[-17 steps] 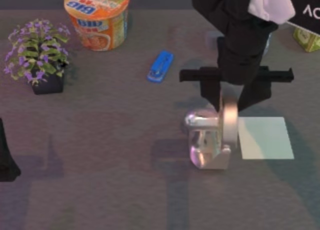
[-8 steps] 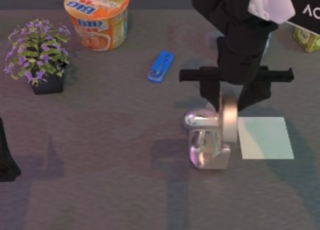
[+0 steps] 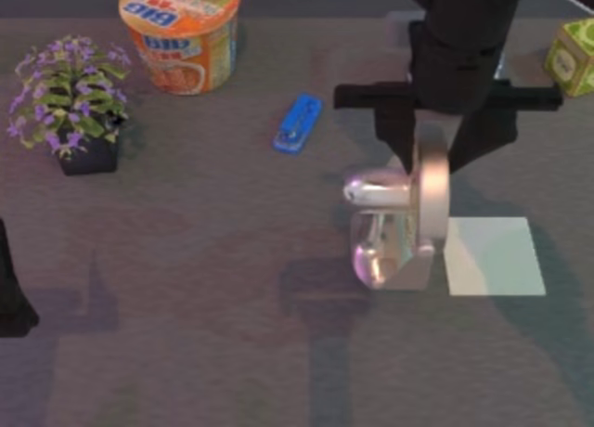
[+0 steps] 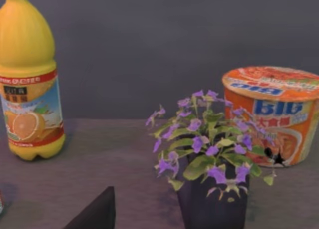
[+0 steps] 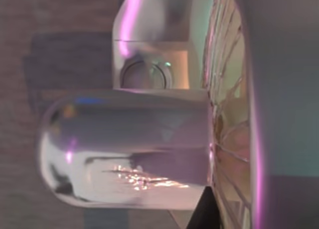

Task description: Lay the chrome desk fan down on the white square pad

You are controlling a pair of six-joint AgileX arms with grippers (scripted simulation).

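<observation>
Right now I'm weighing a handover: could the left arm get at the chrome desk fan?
Probably not. The left arm sits parked at the table's left edge, and the right gripper grips the chrome desk fan beside the white square pad.

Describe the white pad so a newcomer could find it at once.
Start at the right gripper over the table's right half, holding the chrome desk fan. Directly right of the fan lies the white square pad: the only flat, plain pale sheet there.

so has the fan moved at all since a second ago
Yes. The chrome desk fan, held in the right pincer, now appears larger and nearer the white square pad, consistent with a lift.
</observation>
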